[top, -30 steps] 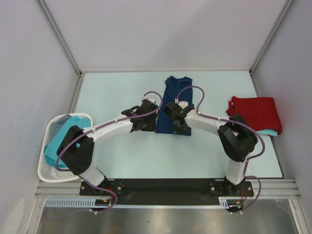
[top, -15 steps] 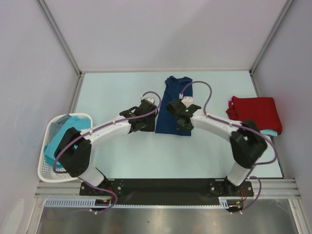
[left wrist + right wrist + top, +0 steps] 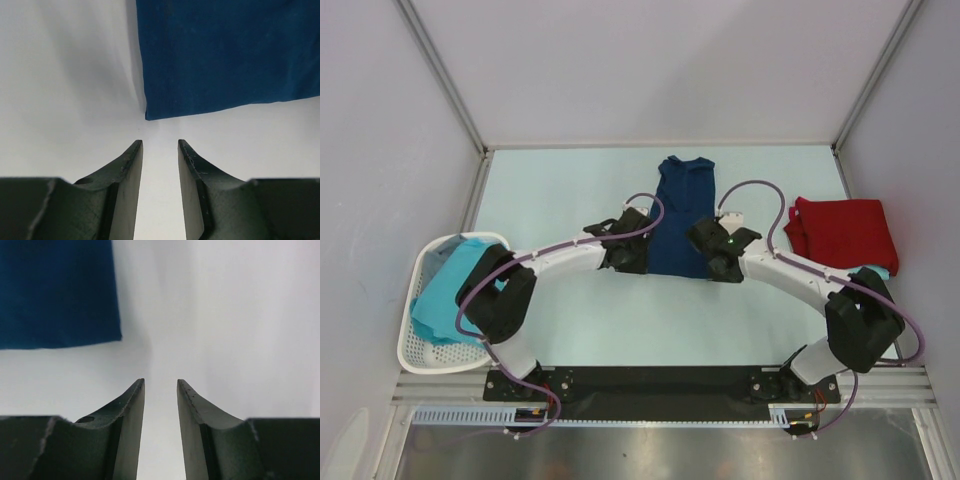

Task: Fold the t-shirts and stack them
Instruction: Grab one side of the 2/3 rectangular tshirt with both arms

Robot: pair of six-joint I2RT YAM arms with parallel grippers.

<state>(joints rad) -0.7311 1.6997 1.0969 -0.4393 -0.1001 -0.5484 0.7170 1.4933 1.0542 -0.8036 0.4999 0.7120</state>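
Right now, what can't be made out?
Top view: near corners of the navy t-shirt, under the left gripper and right gripper.
Top view: turquoise t-shirt beneath the red t-shirt, a sliver shows.
Top view: basket contents, partly behind the left arm.
Wrist views: navy t-shirt, cut by frame edges.

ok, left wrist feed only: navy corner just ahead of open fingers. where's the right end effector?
Observer: Right end effector is open and empty, at the navy t-shirt's other near corner, with the cloth ahead and to its left.
Operator: shirt folded yet?
Observer: Partly, it seems: it lies flat as a narrow strip running away from the arms.
Operator: other shirts?
Observer: Red t-shirt sits folded on the right, over a turquoise one; another turquoise t-shirt is in the white basket.
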